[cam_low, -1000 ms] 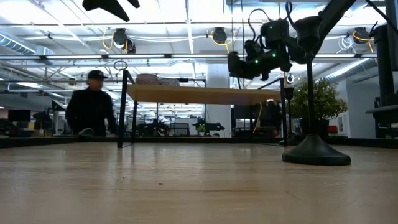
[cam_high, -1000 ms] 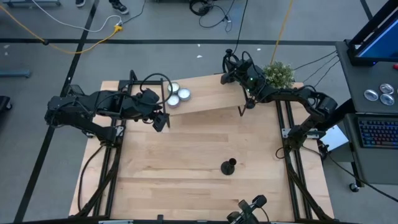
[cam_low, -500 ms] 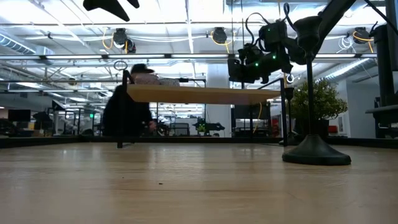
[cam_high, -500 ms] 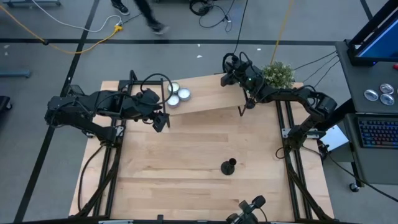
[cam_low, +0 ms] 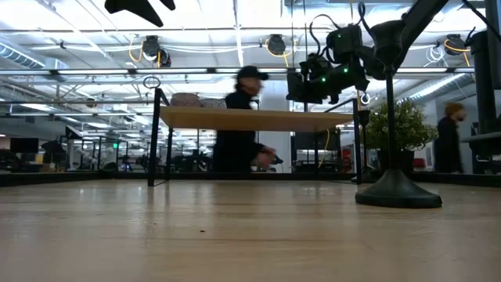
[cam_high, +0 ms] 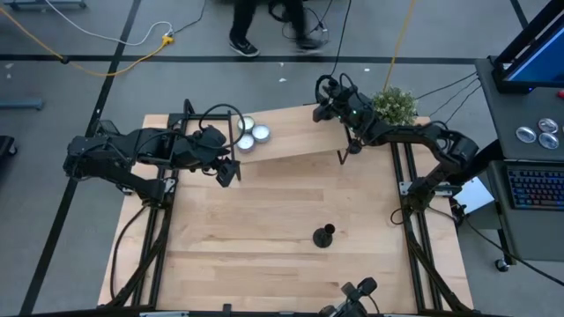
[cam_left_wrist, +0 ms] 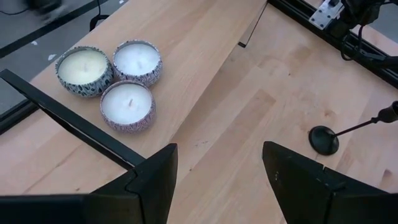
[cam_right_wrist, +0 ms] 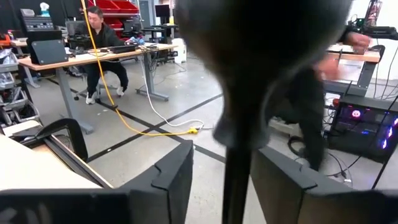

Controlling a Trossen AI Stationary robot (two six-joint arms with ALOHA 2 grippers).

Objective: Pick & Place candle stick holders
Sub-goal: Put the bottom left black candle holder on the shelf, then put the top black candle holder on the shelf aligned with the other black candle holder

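One black candle stick holder [cam_high: 324,236] stands on its round base on the table, near the front; it also shows in the low view [cam_low: 398,190] and in the left wrist view [cam_left_wrist: 323,140]. My right gripper [cam_high: 322,99] hovers above the far right corner of a raised wooden shelf [cam_high: 291,136], with a second dark holder [cam_right_wrist: 267,62] blurred between its fingers. My left gripper [cam_high: 227,172] is open and empty at the shelf's near left edge. A third holder shows by the shelf's right end. My right gripper has the holder's thin stem [cam_right_wrist: 236,186] running between its two fingers, with the wide dark end close to the wrist camera. Blur hides the exact place of contact. The holder stands on the shelf.
Three tin candles [cam_high: 249,132] sit on the shelf's far left end, also in the left wrist view [cam_left_wrist: 118,74]. A potted plant [cam_high: 394,104] stands past the table's far right corner. People move in the room behind the table [cam_low: 243,125].
Both arms have kept still. A person has walked along behind the table's far edge, from left toward right.
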